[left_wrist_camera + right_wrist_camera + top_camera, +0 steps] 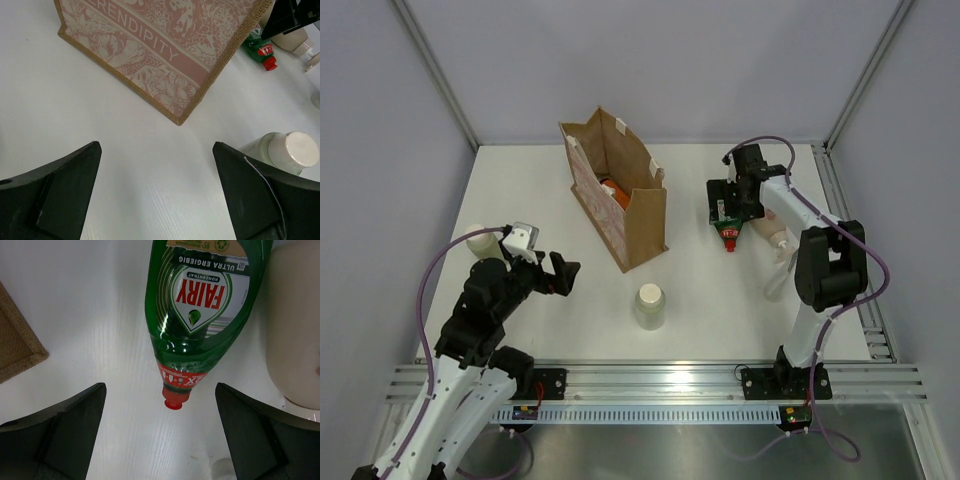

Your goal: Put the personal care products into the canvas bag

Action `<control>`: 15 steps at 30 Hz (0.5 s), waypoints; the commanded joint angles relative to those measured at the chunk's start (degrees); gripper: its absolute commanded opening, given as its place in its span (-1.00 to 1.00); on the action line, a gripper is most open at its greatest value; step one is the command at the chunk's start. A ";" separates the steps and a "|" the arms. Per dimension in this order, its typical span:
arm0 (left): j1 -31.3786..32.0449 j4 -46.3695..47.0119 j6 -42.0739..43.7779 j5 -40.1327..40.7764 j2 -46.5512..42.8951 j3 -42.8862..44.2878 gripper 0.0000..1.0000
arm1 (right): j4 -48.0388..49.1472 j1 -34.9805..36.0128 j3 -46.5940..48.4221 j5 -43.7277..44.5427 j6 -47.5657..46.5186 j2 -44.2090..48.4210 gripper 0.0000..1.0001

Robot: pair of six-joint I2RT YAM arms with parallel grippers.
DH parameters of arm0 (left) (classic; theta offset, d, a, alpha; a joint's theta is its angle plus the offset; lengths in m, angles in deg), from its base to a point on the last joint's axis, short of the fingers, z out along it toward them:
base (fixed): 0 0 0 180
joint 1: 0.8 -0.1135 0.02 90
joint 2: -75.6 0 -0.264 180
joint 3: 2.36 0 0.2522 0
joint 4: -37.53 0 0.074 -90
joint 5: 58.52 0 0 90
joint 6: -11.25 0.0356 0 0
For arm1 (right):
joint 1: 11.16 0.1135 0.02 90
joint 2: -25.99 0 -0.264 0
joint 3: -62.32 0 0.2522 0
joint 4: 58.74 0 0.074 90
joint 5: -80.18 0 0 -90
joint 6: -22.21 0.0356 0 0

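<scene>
One green bottle (200, 315) lies flat beneath right hand (160, 390).

One canvas bag (603, 215), one orange bottle (612, 190), one green bottle (200, 315), one peach bottle (295, 340), two cream cylinders (650, 306).

Glossy clear-plastic green bottle (200, 305), coarse woven canvas bag (165, 55), smooth matt white table (720, 300).

Robotics lab cell is indicated: white table (720, 300) boxed by grey panels (380, 150), alu frame (432, 70); 2 arms (480, 310) bolted to rail (660, 378).
</scene>
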 commanded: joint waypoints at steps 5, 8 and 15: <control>-0.07 1.96 -0.57 -0.52 -0.67 -0.35 0.98 | 0.24 0.47 6.95 7.57 2.27 -6.87 0.99; -0.07 2.05 -0.57 -0.61 -0.67 -0.44 0.98 | 0.68 0.47 8.70 9.44 1.83 -9.14 0.99; -0.07 2.14 -0.57 -0.43 -0.32 -0.53 0.98 | -3.62 0.65 15.47 8.65 0.16 -16.62 0.99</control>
